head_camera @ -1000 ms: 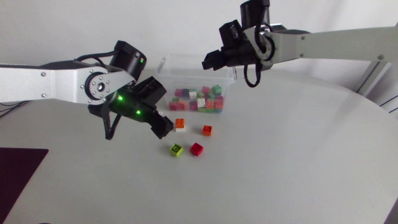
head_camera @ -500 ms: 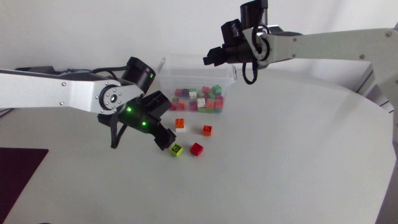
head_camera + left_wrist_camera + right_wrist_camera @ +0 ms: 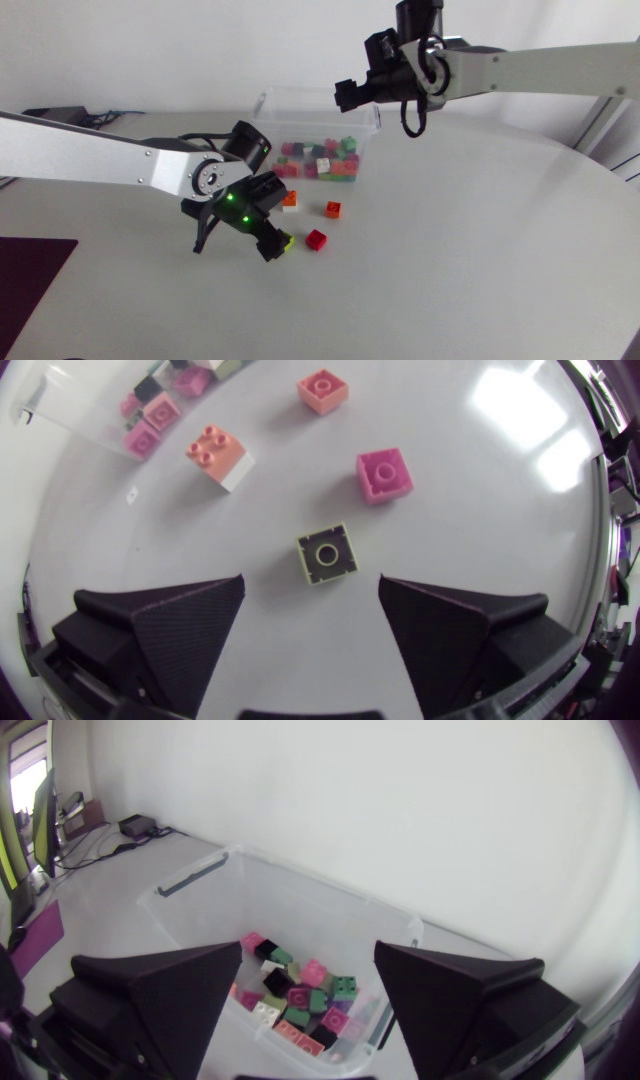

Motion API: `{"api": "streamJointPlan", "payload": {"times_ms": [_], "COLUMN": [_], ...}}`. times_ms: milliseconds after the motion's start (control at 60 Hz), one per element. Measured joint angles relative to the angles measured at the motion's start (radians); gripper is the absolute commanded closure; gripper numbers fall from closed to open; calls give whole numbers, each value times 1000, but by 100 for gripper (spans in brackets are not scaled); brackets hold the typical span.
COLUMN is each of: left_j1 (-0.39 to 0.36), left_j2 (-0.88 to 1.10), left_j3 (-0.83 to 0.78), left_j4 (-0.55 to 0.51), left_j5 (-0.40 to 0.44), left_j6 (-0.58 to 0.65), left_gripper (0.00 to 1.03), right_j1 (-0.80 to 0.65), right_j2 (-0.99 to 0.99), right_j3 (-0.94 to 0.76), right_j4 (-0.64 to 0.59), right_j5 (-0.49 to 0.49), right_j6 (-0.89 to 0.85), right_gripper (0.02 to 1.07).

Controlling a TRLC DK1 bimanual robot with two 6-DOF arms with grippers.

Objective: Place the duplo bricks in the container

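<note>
Left wrist view looks down past the left gripper [image 3: 311,596] onto a yellow-green duplo brick [image 3: 325,554], which lies stud-down on the white table [image 3: 520,510], just ahead of the fingertips and roughly centred on the gap; the wedge fingers are spread wide, well clear of the brick on both sides, touching and holding nothing. The step in hand looks like the pick of this brick. To do it well the gripper should advance a little so the brick sits fully between the pads; it should come down until the tips are nearly at the table; it should square itself to the brick's slightly turned faces before closing, so the brick does not twist or skid away. The red brick [image 3: 384,474] near it should stay outside the finger's path. An orange brick [image 3: 323,389] and an orange-and-white brick [image 3: 217,455] lie farther on, towards the clear container [image 3: 50,405], which already holds many bricks; the right gripper [image 3: 308,956] hangs above that container, its fingers likewise wide apart and empty.
</note>
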Motion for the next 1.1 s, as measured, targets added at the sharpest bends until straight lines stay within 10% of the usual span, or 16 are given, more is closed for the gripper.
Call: {"api": "streamJointPlan", "payload": {"times_ms": [417, 783, 1100], "left_j1": [-18, -37, -6], "left_j2": [113, 174, 142], "left_j3": [49, 89, 100], "left_j4": [34, 34, -45], "left_j5": [-16, -21, -27], "left_j6": [-53, -90, -98], "left_gripper": [17, 84, 86], "right_j1": [49, 117, 206], "right_j2": [-409, -480, -367], "right_j3": [-478, -665, -666], "right_j4": [-23, -121, -138], "right_j5": [-5, -57, -84], "right_j6": [-30, -87, -113], "right_gripper": [7, 7, 7]}}
